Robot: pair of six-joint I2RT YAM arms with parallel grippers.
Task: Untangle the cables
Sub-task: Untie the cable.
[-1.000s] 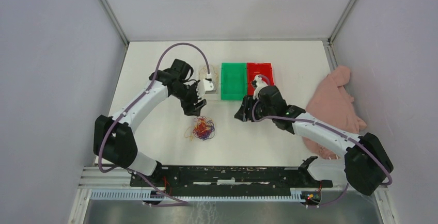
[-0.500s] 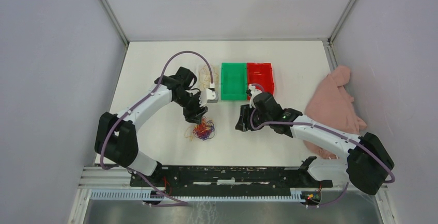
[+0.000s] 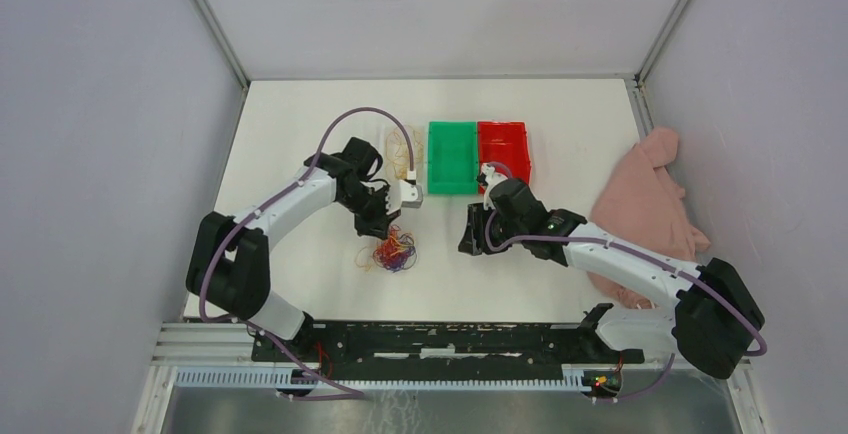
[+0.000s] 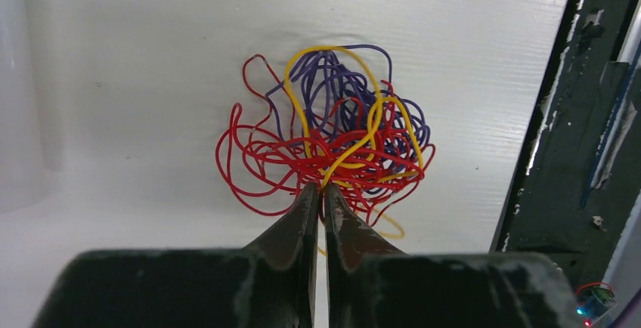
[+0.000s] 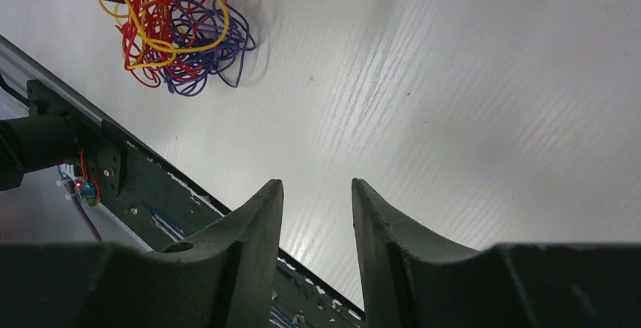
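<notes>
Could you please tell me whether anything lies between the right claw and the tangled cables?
Nothing visible does: only bare table lies between the right claw and the cable tangle.

Left pincer (image 4: 319,189) pinched almost shut (tips aimed downward); right pincer (image 5: 317,186) stands partly open.

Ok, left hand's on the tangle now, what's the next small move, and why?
Probably lift the left hand a little: it looks pinched on a yellow cable at the edge of the tangle, and the right hand sits open, away from it.
</notes>
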